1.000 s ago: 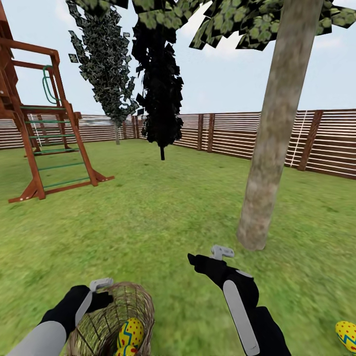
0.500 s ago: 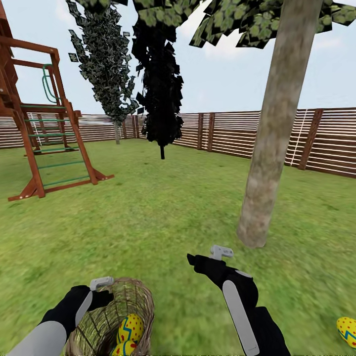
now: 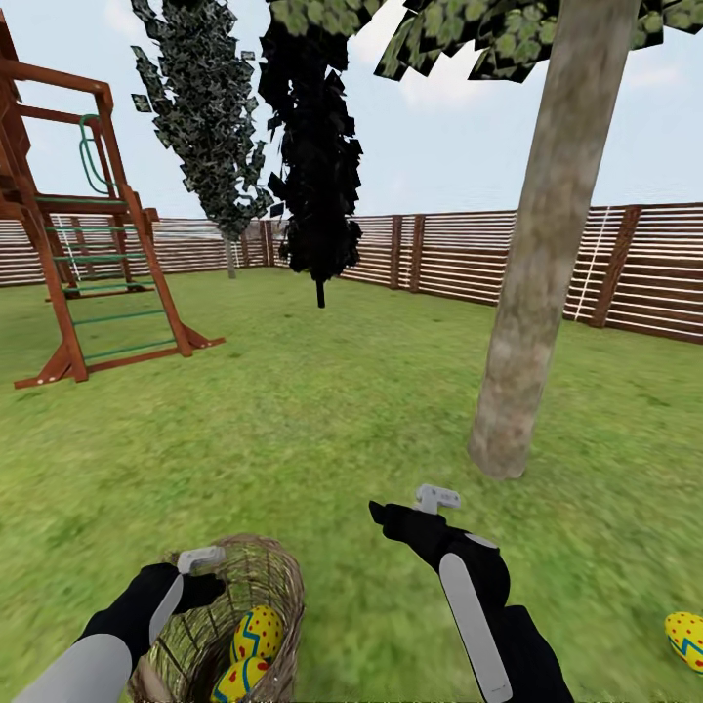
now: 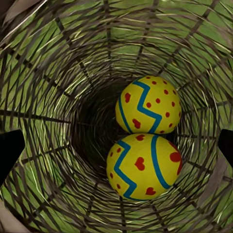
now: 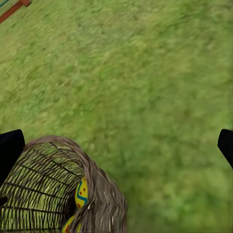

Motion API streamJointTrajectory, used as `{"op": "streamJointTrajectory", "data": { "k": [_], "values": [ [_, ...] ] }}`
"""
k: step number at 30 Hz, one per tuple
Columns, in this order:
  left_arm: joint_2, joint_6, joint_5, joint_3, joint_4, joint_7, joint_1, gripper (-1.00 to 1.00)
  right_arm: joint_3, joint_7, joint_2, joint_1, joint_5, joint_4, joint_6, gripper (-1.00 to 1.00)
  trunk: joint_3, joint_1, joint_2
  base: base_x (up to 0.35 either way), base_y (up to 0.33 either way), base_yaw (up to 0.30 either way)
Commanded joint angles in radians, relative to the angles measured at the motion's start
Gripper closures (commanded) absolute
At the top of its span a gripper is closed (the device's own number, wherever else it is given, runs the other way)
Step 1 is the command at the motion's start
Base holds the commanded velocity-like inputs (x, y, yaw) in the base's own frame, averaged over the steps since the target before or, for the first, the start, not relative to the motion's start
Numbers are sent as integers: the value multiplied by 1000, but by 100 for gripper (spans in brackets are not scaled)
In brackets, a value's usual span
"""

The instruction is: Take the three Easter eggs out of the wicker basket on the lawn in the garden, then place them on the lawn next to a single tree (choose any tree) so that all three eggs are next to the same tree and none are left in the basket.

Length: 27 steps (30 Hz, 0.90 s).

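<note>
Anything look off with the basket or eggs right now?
The wicker basket is upright, mouth up toward the left gripper, with two eggs still inside. The third egg lies apart on the lawn, right of the right arm.

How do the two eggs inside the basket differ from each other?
In the left wrist view, the nearer egg carries red hearts and looks bigger; the farther egg carries red dots and lies deeper in the wicker basket. They touch. Both are yellow with blue zigzag bands.
</note>
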Motion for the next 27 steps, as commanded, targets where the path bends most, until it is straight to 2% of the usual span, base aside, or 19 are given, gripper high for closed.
{"op": "streamJointTrajectory", "data": {
  "k": [1, 27],
  "values": [
    [-1, 6, -2, 5, -2, -4, 0, -100, 1, -10, 0, -1, -11, -1, 2, -100, -6, 4, -8, 0, 0, 0],
    [-2, -30, 1, 6, -2, -5, 0, -100, 5, -9, 0, -1, -11, 6, -4, -100, -130, 103, -190, 0, 0, 0]
  ]
}}
